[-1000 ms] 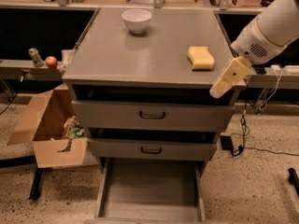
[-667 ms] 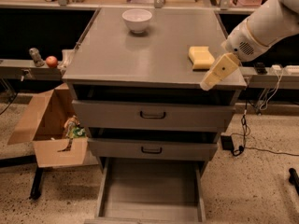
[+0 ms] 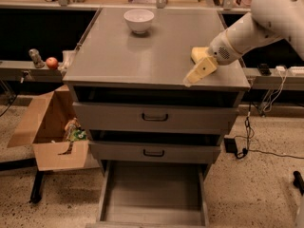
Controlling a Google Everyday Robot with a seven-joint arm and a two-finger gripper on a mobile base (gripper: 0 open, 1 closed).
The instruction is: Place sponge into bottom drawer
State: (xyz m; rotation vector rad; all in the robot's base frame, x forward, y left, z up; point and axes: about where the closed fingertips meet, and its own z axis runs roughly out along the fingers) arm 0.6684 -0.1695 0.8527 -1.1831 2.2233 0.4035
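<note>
The pale yellow sponge (image 3: pixel 198 54) lies on the grey cabinet top (image 3: pixel 118 56) near its right edge, mostly covered by my arm. My cream-coloured gripper (image 3: pixel 195 74) hangs just in front of and left of the sponge, close over the cabinet top near the front edge. The bottom drawer (image 3: pixel 153 194) is pulled out below, its flat grey floor bare. The two upper drawers with dark handles are shut.
A white bowl (image 3: pixel 138 20) stands at the back of the cabinet top. An open cardboard box (image 3: pixel 52 132) sits on the floor left of the cabinet. A red apple (image 3: pixel 52 62) and a small figure rest on a ledge at left. Cables lie on the right floor.
My arm has swung left and inward, bringing the gripper from the cabinet's front right corner to over the top, in front of the sponge. The sponge has not moved.
</note>
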